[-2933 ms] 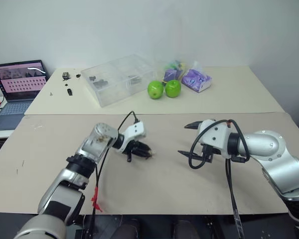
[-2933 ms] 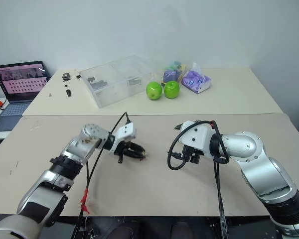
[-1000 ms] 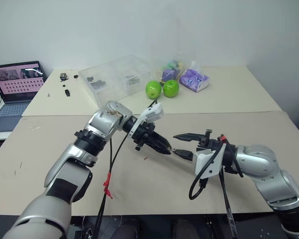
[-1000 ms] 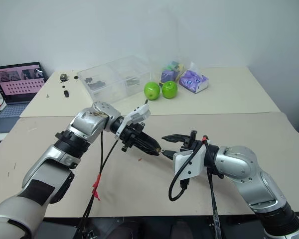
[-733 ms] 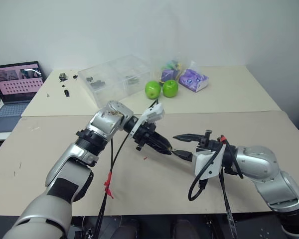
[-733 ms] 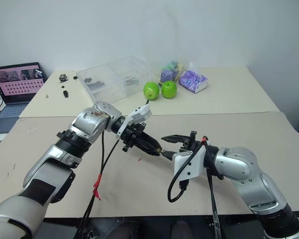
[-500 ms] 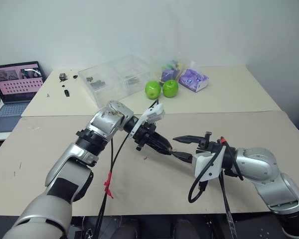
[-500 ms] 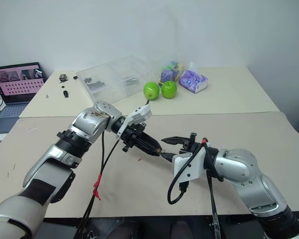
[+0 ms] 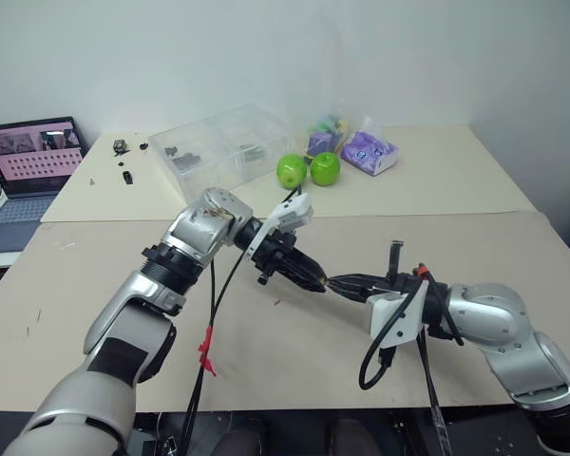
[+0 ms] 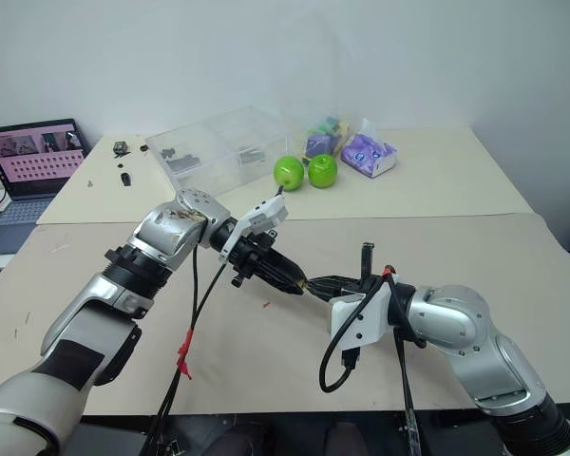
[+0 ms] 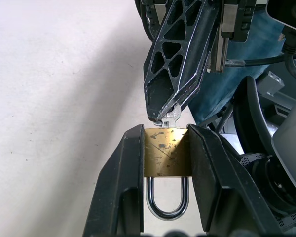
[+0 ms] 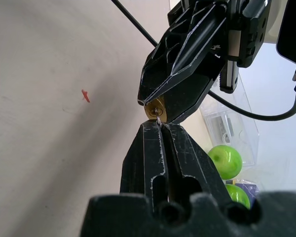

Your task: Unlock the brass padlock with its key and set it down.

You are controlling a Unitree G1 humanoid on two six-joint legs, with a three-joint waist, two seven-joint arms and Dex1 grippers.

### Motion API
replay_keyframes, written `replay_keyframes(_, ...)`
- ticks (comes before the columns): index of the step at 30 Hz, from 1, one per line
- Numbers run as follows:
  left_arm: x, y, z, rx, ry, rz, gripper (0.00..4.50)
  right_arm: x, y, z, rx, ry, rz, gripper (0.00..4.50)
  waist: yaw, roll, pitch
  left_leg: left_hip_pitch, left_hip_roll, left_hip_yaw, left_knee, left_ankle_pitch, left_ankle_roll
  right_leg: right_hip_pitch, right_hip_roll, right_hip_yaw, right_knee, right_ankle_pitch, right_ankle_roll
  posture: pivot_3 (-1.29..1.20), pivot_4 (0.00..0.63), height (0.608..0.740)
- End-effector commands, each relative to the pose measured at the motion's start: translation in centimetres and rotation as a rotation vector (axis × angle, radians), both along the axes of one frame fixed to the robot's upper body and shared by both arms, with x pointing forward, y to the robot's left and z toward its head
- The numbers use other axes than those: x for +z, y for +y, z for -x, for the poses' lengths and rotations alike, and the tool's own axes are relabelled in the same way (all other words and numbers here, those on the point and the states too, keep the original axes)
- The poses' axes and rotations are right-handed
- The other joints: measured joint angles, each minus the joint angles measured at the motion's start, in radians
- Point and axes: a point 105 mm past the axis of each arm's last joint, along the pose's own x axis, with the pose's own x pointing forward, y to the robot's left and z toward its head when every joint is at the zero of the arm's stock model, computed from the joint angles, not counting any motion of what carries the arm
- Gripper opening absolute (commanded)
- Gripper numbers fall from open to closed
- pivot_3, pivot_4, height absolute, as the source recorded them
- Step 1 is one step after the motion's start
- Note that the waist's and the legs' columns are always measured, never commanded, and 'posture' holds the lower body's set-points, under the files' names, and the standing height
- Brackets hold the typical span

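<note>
The tan table (image 9: 95, 285) bears a small red fleck (image 9: 276, 303); two green apples (image 9: 306, 170) sit beyond.

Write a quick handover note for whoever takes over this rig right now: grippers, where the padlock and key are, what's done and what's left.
Left gripper: jaws shut on the brass padlock, held above the table, shackle toward the wrist.
Right gripper: jaws shut on the key, tip to tip with the left gripper.
Done: both things are picked up, and the key is in the padlock's bottom face and gripped.
Left: the shackle looks seated, so turn the key, free the shackle, then set the padlock down.
</note>
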Motion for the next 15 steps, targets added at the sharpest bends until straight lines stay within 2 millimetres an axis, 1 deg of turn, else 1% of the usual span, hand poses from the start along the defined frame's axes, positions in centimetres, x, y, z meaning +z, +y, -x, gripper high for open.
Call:
replay_keyframes(1, 1.0, -0.7, 0.0, -0.033, -0.072, 0.012, 0.81, 1.9, 0.5, 0.5, 0.004, 0.027, -0.097, 0.09, 0.0, 0.0, 0.0, 0.0, 0.0, 0.0, 0.0, 0.0, 0.0, 0.0, 0.0, 0.0, 0.0, 0.0, 0.0, 0.0, 0.15, 0.74)
replay_keyframes(4, 1.6, -1.2, -0.4, -0.036, -0.171, 0.022, 0.81, 2.2, 0.5, 0.2, -0.038, 0.167, -0.197, 0.09, 0.0, 0.0, 0.0, 0.0, 0.0, 0.0, 0.0, 0.0, 0.0, 0.0, 0.0, 0.0, 0.0, 0.0, 0.0, 0.0, 0.15, 0.74)
replay_keyframes(7, 2.0, -1.7, -0.6, -0.046, -0.27, 0.03, 0.81, 2.9, 0.5, -0.2, -0.067, 0.226, -0.243, 0.09, 0.001, 0.0, 0.0, 0.0, 0.001, 0.0, 0.0, 0.0, 0.0, 0.0, 0.0, 0.0, 0.0, 0.0, 0.0, 0.0, 0.15, 0.74)
replay_keyframes(11, 1.6, -1.8, -0.4, -0.099, -0.429, 0.009, 0.81, 3.3, 0.5, -0.5, -0.102, 0.329, -0.29, 0.09, 0.001, 0.0, 0.0, -0.001, 0.001, 0.0, 0.0, -0.001, 0.001, 0.0, 0.0, 0.0, -0.001, 0.0, 0.0, 0.0, 0.15, 0.74)
replay_keyframes(15, 1.3, -1.9, -0.3, -0.119, -0.485, 0.008, 0.81, 3.5, 0.7, -0.5, -0.118, 0.389, -0.314, 0.09, 0.002, 0.0, 0.0, -0.001, 0.001, 0.0, 0.0, -0.001, 0.001, 0.0, -0.001, 0.0, -0.001, 0.0, -0.001, 0.0, 0.15, 0.74)
